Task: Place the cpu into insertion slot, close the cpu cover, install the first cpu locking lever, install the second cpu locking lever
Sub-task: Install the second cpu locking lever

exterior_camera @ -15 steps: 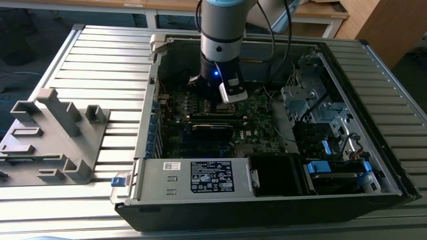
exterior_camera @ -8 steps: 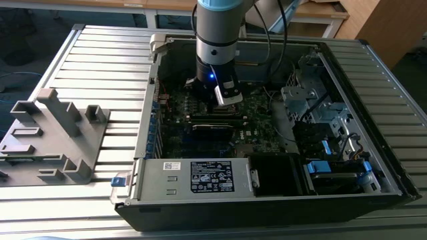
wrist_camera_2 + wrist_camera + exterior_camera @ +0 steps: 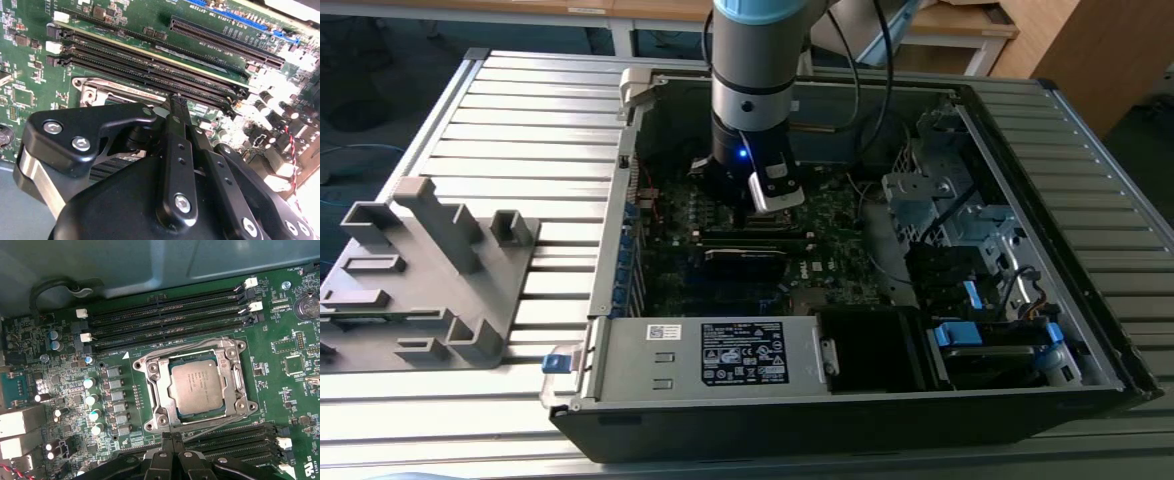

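so the black two-finger pincer [image 3: 177, 100] is pinched narrow with nothing in it, hovering by the socket edge, where the flat grey-brown square cpu [image 3: 195, 387] already sits under the lowered silvery metal-frame cpu cover [image 3: 192, 385], looks about ready for latching.

Looks like a robotics lab or test workshop; an open PC case [image 3: 854, 300] lies on its side on a ribbed metal bench [image 3: 520, 130], filling the middle of the exterior view; a robot arm [image 3: 754, 70] drops in from the top centre; a grey plastic fixture [image 3: 434, 270] sits at left; wooden desks [image 3: 961, 25] run along the top edge, a wooden cabinet [image 3: 1094, 50] upper right.
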